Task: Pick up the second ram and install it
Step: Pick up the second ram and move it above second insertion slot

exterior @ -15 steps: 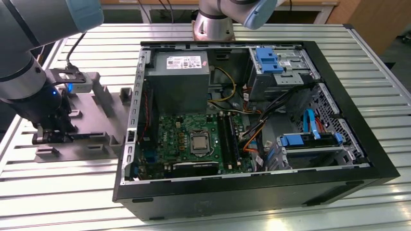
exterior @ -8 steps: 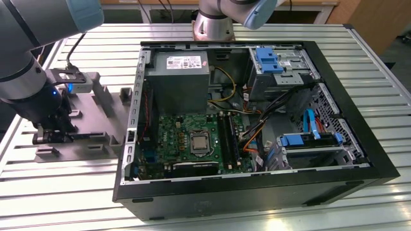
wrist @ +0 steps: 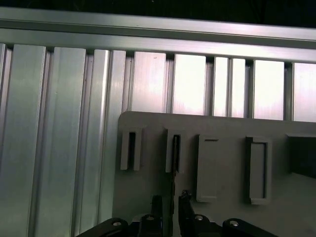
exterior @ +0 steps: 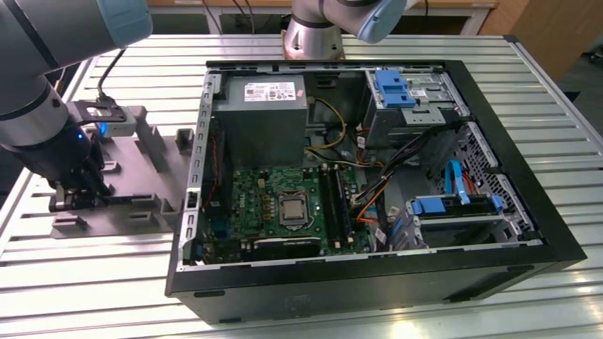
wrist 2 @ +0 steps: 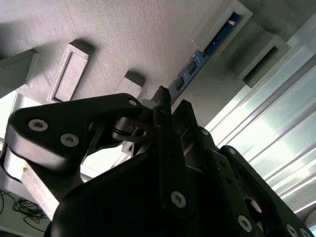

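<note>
Gripper (exterior: 78, 201) is sitting low over the grey holder (exterior: 141, 152), straddling the second ram (wrist: 175, 155), which is standing edge-on in its holder slot. Cannot tell if it is clamped. Ram is not lifted yet, and the install into the motherboard slots (exterior: 332, 201) is still waiting.

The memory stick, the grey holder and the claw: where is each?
memory stick (wrist 2: 200, 59), second wrist view, its blue edge.
grey holder (wrist: 227, 197), first wrist view, bare flat plate.
claw (wrist: 171, 197), first wrist view, midway between its tips.
</note>
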`<state>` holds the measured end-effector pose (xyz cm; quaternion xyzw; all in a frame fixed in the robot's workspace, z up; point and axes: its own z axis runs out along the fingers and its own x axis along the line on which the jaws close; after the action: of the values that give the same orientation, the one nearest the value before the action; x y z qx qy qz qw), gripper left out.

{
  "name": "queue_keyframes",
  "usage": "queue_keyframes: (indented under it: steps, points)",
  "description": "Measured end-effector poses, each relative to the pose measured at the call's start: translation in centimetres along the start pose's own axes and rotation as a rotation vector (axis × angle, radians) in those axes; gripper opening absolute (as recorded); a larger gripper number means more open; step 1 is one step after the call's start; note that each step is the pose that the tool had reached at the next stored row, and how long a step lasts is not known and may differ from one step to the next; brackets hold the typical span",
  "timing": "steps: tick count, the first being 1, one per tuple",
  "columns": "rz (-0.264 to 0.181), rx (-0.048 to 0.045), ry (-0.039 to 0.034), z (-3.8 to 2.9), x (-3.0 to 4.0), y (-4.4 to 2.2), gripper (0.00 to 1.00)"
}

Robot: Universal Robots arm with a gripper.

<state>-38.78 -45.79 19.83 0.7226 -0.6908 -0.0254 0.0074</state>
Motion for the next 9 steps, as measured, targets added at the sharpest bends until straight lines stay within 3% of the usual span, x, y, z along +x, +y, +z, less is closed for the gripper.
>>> queue_keyframes:
  steps: [3,5,9]
  points:
    - [0.0,0.0004,-0.006,0.01,0.0,0.0,0.27]
    - [-0.001,0.0008,-0.0183,0.02,0.0,0.0,0.27]
    - [-0.001,0.001,-0.02,0.02,0.0,0.0,0.27]
